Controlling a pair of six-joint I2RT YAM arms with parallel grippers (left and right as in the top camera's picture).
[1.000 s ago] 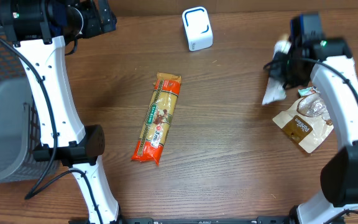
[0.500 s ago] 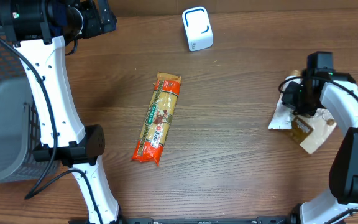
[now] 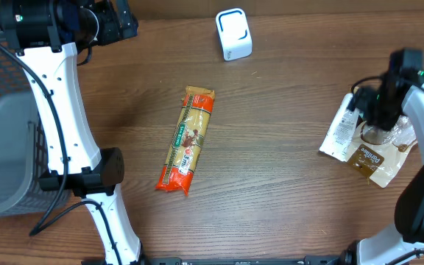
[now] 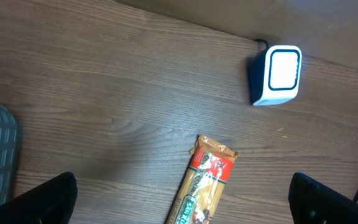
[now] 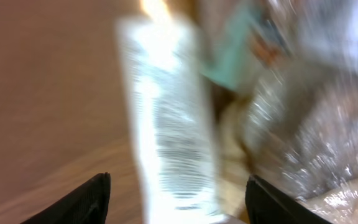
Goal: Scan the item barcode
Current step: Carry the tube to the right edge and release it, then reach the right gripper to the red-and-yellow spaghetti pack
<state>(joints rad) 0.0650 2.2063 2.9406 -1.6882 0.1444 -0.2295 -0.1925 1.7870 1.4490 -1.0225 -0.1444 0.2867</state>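
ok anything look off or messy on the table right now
Only on the right side: a white pouch lies askew against a crumpled brown snack bag. Nothing looks spilled; the long orange packet just lies diagonally.

Nothing can be read for certain. The pasta packet (image 3: pixel 187 140), far to the left of the right gripper (image 5: pixel 176 199), has a green strip of white lettering, too small to read. The brown pouch (image 3: pixel 366 158) beneath the gripper bears one illegible white word. The white sachet (image 5: pixel 166 124) shows only blurred fine print.
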